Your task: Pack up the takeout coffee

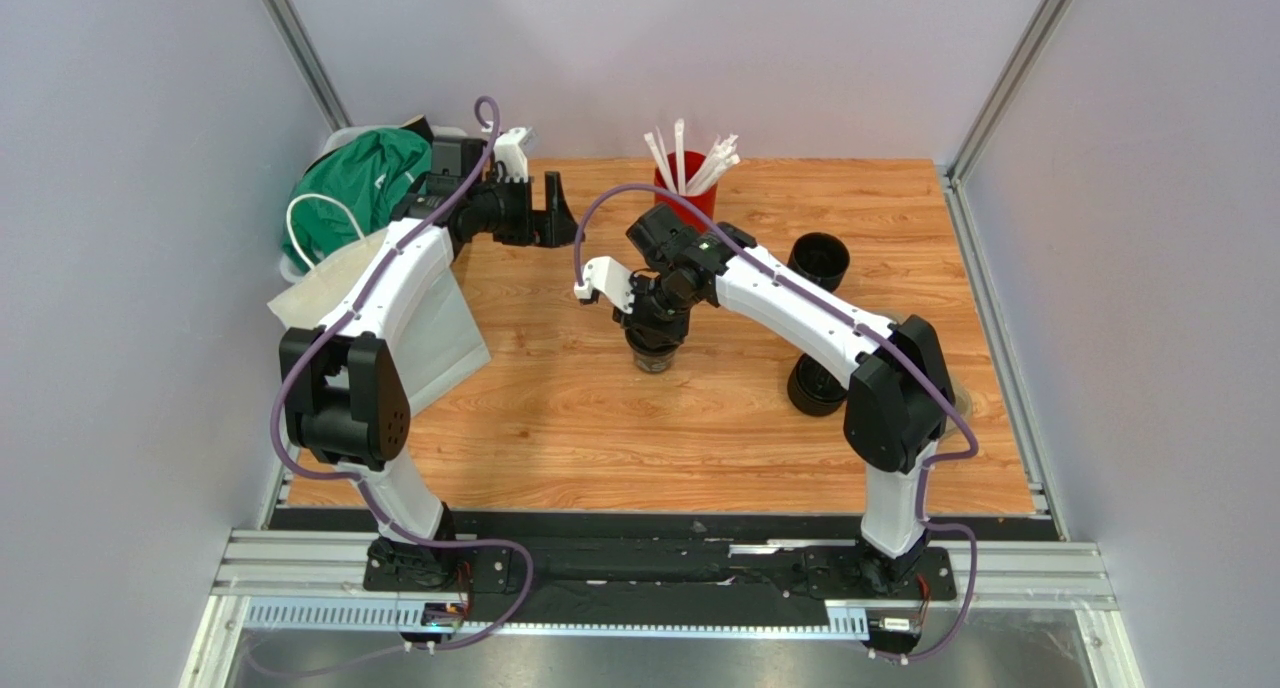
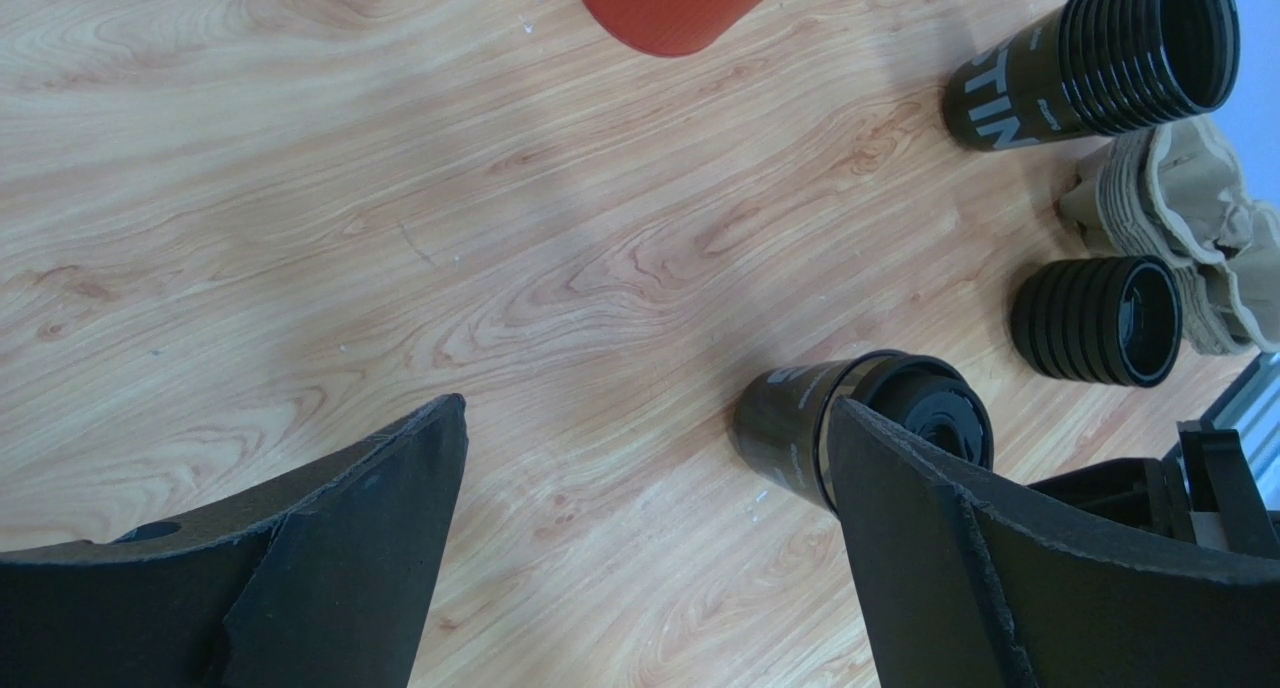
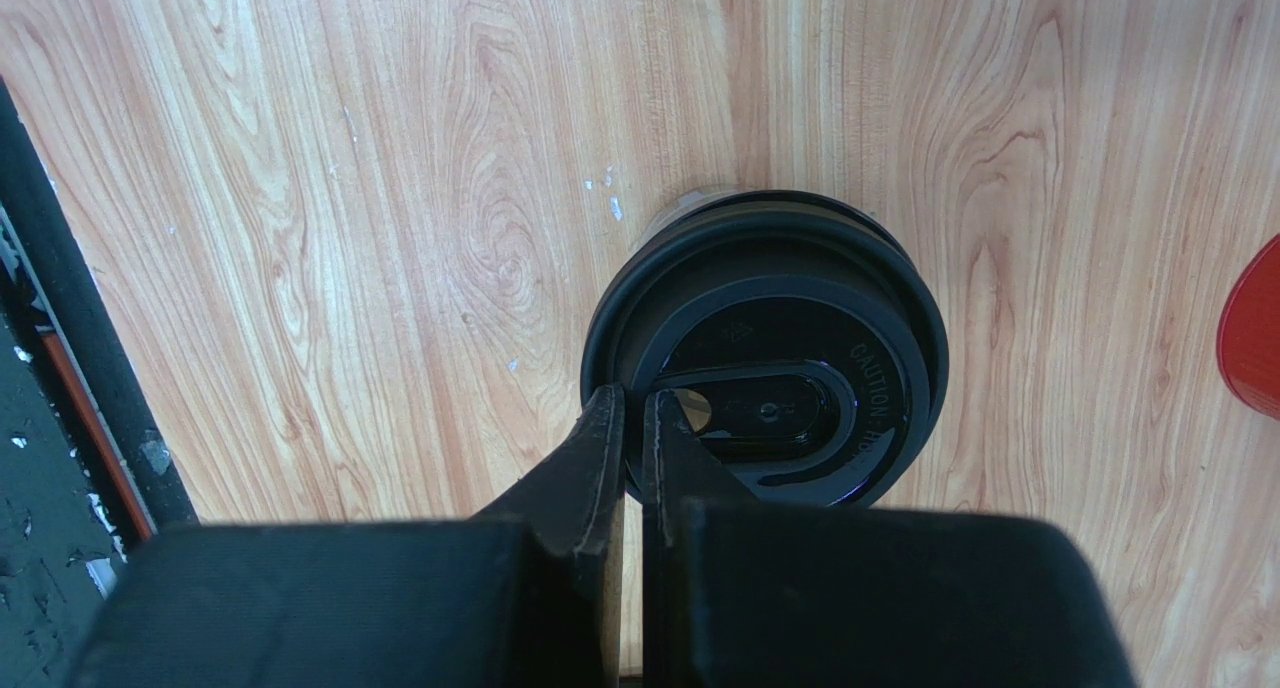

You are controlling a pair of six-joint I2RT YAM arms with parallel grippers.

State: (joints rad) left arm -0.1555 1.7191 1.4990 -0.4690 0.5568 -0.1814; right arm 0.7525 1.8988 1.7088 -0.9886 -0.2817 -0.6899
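Observation:
A black lidded coffee cup (image 3: pixel 766 343) stands upright at the middle of the table (image 1: pixel 601 418); it also shows in the top view (image 1: pixel 654 358) and in the left wrist view (image 2: pixel 804 418). My right gripper (image 3: pixel 633 406) comes down from above and is shut on the near rim of its lid; it shows in the top view (image 1: pixel 657 325). A stack of black cups (image 1: pixel 819 259) (image 1: pixel 816 385) and a stack of black lids stand to the right. My left gripper (image 2: pixel 646 418) is open and empty above bare wood at the back left (image 1: pixel 558 208).
A red cup of white straws (image 1: pixel 685 190) stands at the back centre. A white paper bag (image 1: pixel 413 321) and a green bag (image 1: pixel 358 186) lie on the left. A brown pulp carrier (image 2: pixel 1187 193) lies by the right-hand cups (image 2: pixel 1097 58) (image 2: pixel 1097 321).

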